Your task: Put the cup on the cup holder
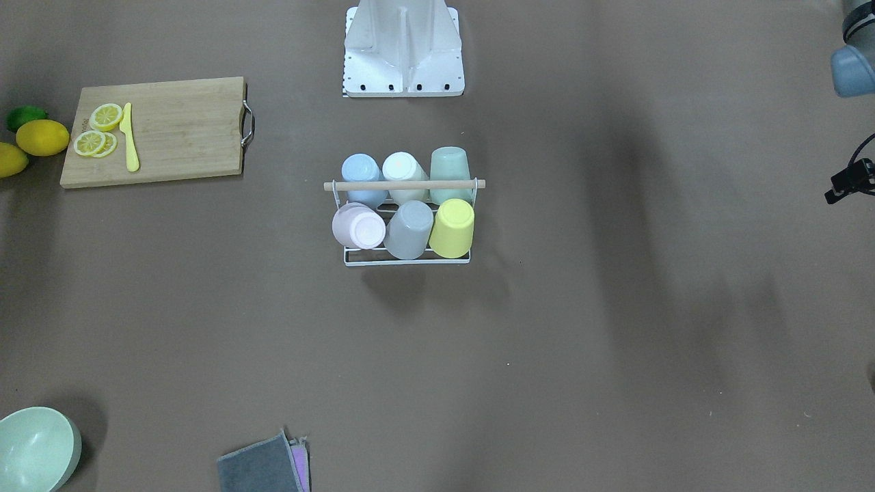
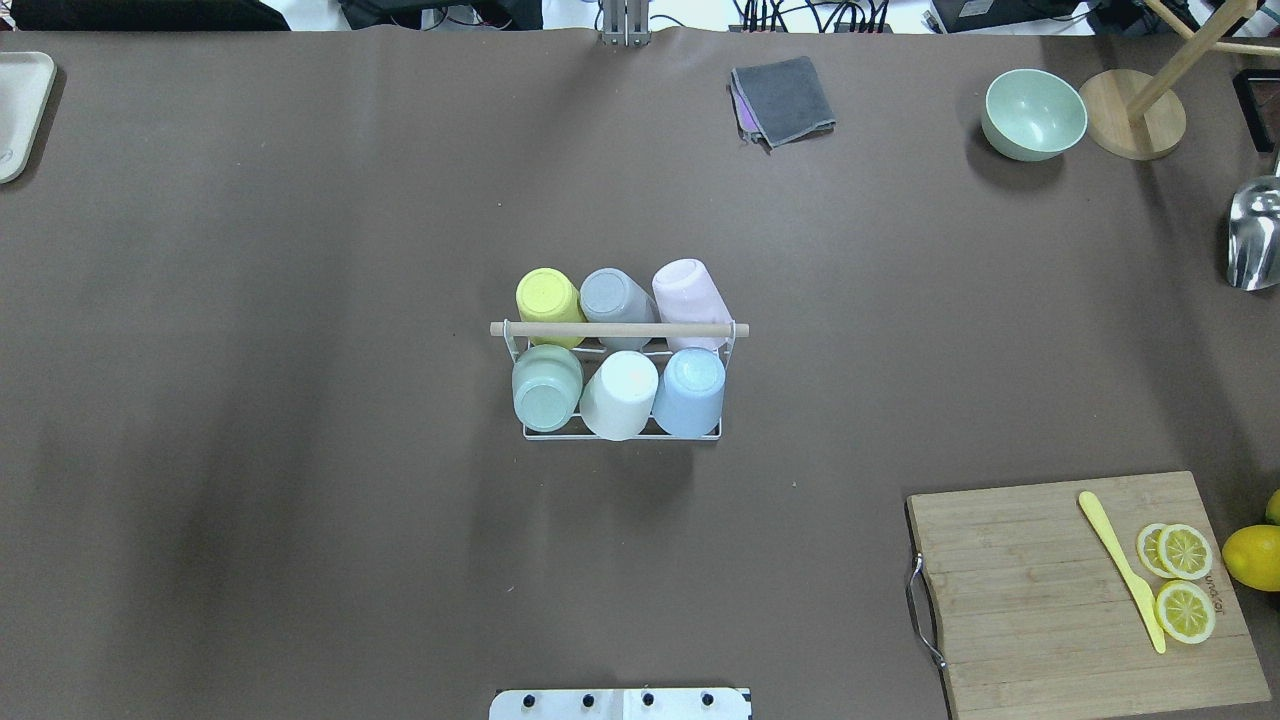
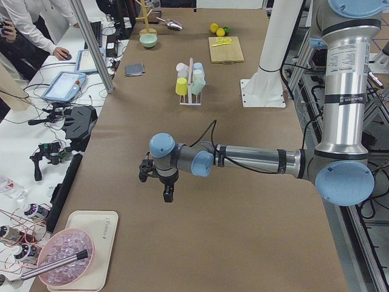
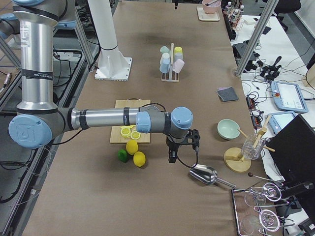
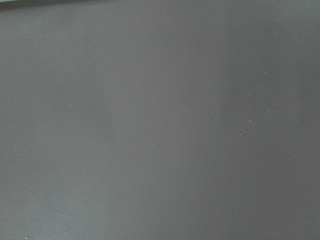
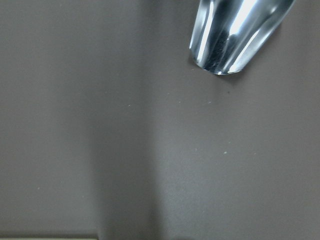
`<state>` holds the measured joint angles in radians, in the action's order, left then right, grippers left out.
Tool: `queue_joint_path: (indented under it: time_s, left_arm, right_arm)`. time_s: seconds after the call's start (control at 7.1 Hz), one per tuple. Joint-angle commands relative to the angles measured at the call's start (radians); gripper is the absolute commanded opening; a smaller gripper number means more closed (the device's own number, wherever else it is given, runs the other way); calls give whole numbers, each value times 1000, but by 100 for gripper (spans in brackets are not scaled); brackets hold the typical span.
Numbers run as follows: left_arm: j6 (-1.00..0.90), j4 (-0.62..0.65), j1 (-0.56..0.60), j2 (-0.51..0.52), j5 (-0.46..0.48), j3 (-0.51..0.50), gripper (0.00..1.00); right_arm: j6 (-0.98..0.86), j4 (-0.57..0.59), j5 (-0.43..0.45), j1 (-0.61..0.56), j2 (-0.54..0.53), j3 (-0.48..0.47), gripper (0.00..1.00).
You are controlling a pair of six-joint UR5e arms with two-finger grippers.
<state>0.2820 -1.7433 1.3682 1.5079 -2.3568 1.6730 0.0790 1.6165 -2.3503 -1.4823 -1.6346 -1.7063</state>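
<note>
Front & overhead: rack point(image 1: 407, 262) mid-table, six cups point(image 1: 452, 229) inverted on it, 3 each side of rod point(image 1: 403, 184); L side view: left gripper point(image 3: 167, 193) over bare table point(image 3: 243, 243), well apart fr rack, empty, jaw gap can't tell; R side view: right gripper point(image 4: 171, 156) nr scoop point(image 4: 203, 173), likewise empty, gap can't tell.

In the overhead view's lower right, a wooden cutting board point(image 2: 1030, 600) carries a yellow knife point(image 2: 1120, 565) and lemon slices point(image 2: 1185, 550), with a whole lemon point(image 2: 1252, 557) just beside it. At upper right sit a pale green bowl point(image 2: 1000, 135) and a metal scoop point(image 2: 1255, 240). A grey cloth point(image 2: 785, 98) lies top centre.
</note>
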Motion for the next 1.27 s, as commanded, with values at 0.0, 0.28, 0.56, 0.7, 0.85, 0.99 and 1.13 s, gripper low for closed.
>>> queue_joint_path:
  time_s: [0.0, 0.28, 0.56, 0.7, 0.85, 0.99, 1.13]
  left_arm:
    - [0, 2, 8, -11, -10, 16, 97]
    - [-181, 2, 12, -55, -7, 16, 97]
    - [-367, 236, 115, -94, 93, 120, 97]
    - [-356, 276, 120, -101, 52, 152, 97]
    - [-306, 275, 120, -91, -16, 139, 97]
    - [-232, 233, 120, -63, -21, 105, 97]
    - [-219, 193, 120, -66, -19, 100, 97]
  right_arm:
    - [30, -32, 33, -4, -2, 1, 98]
    - [31, -32, 33, -16, -1, -1, 98]
    - [33, -32, 33, -16, 5, 2, 98]
    - [33, -32, 34, -16, 7, 5, 99]
    - [31, -32, 33, -16, 10, 16, 99]
    - [31, -32, 33, -18, 12, 20, 99]
    - [33, -32, 33, -16, 15, 22, 99]
